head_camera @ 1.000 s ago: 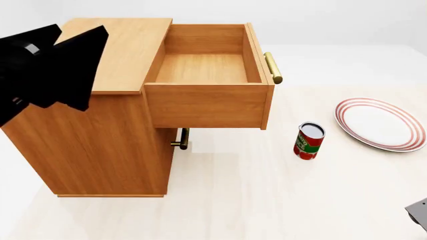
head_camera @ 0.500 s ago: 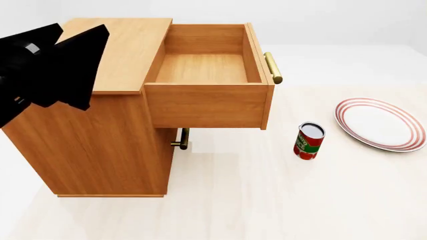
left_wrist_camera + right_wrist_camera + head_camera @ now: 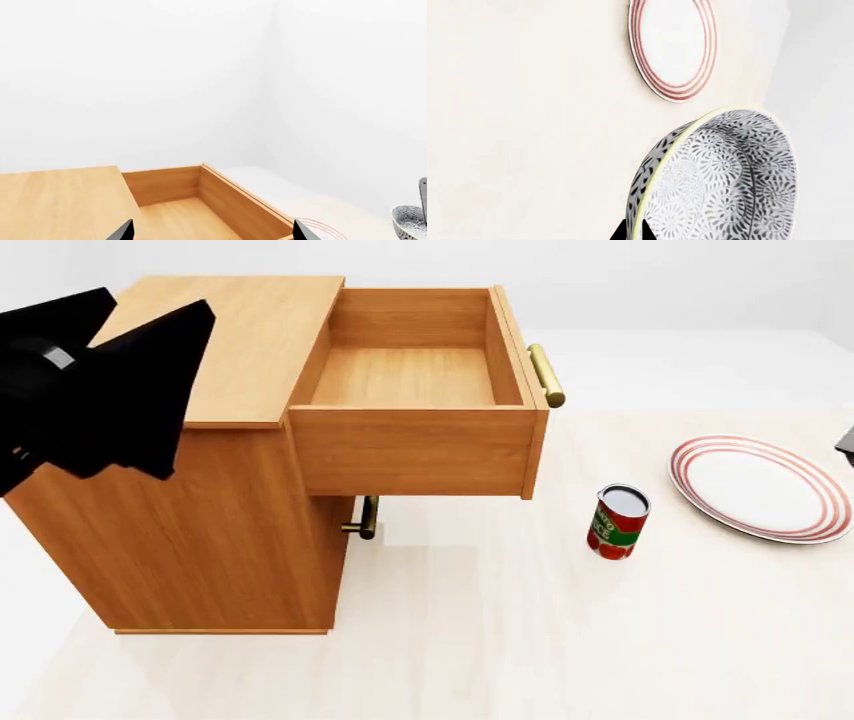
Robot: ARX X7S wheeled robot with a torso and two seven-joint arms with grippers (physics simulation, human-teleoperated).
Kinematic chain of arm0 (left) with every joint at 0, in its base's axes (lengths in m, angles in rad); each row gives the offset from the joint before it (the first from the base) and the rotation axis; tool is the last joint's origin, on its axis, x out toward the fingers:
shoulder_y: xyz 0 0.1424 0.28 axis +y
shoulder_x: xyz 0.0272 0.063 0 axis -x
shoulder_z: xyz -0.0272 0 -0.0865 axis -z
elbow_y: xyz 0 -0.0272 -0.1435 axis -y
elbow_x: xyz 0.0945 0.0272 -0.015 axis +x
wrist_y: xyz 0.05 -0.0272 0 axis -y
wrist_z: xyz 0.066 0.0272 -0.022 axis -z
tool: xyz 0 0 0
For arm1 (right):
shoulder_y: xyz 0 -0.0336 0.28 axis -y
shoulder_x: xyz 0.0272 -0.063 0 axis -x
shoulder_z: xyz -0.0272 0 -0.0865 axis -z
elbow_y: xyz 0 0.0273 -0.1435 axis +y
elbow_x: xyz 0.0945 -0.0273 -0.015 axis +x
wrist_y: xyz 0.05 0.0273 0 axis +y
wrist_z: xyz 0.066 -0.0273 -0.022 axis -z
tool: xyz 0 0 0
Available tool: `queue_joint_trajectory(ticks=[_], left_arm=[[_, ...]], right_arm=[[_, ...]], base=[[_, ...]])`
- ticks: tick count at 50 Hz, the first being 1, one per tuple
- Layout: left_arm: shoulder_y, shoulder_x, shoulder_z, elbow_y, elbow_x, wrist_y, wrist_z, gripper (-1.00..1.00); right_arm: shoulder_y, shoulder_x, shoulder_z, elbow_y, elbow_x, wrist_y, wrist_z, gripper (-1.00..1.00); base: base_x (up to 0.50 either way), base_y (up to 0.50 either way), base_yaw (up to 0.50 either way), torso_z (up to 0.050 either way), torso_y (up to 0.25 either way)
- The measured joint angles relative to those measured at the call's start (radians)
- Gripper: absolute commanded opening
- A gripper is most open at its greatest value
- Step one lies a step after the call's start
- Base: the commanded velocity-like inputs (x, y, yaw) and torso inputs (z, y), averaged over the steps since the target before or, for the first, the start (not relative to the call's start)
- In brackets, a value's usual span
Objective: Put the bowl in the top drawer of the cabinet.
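Observation:
The speckled bowl [image 3: 720, 180] hangs tilted on edge in the right wrist view, above the pale floor. My right gripper [image 3: 634, 233] is shut on its yellow-green rim, one black fingertip on each side. The bowl [image 3: 408, 223] also shows at the edge of the left wrist view; the head view shows just a sliver of it at the right edge. The orange-brown cabinet [image 3: 200, 500] stands at the left, its top drawer [image 3: 414, 375] pulled fully out and empty, with the brass handle [image 3: 545, 375] on its front. My left gripper [image 3: 212, 234] is open over the cabinet top, facing the drawer [image 3: 180, 210].
A red-ringed white plate [image 3: 761, 487] lies on the floor at the right, and a red can [image 3: 617, 522] stands between it and the cabinet. A smaller brass handle [image 3: 363, 518] sticks out below the drawer. My black left arm [image 3: 94, 390] covers the cabinet's left corner.
The speckled bowl's edge left the head view's bottom right corner, and a dark sliver now shows higher on the right edge. The left arm shifted slightly.

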Motion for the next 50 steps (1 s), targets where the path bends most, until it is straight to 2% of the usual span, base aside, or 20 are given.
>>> queue_joint_trajectory(ticks=[11,20,29,34,41,50], left_arm=[[-0.018,-0.047,0.011,0.014,-0.018,0.011,-0.037,1.0],[-0.02,-0.08,0.018,0.024,-0.038,0.021,-0.067,1.0],[-0.02,-0.1,0.024,0.025,-0.037,0.023,-0.077,1.0],[-0.021,-0.11,0.029,0.026,-0.035,0.022,-0.081,1.0],[-0.021,-0.135,0.046,0.026,-0.042,0.024,-0.103,1.0],[-0.032,-0.187,0.08,0.017,-0.075,0.033,-0.151,1.0]], right_arm=[[0.037,-0.203,-0.002,0.216,-0.296,-0.229,-0.401,-1.0],[-0.008,-0.415,0.04,0.585,-0.418,-0.552,-0.596,-1.0],[-0.076,-0.658,0.093,1.073,-0.48,-0.923,-0.738,-1.0],[-0.101,-0.763,0.13,1.26,-0.514,-1.073,-0.793,-1.0],[-0.126,-0.87,0.217,1.406,-0.572,-1.212,-0.85,-1.0],[-0.157,-0.968,0.36,1.491,-0.656,-1.316,-0.885,-1.0]], base=[[0.0,0.0,0.0,0.0,0.001],[0.0,0.0,0.0,0.0,0.0],[0.0,0.0,0.0,0.0,0.001],[0.0,0.0,0.0,0.0,0.0],[0.0,0.0,0.0,0.0,0.0],[0.0,0.0,0.0,0.0,0.0]])
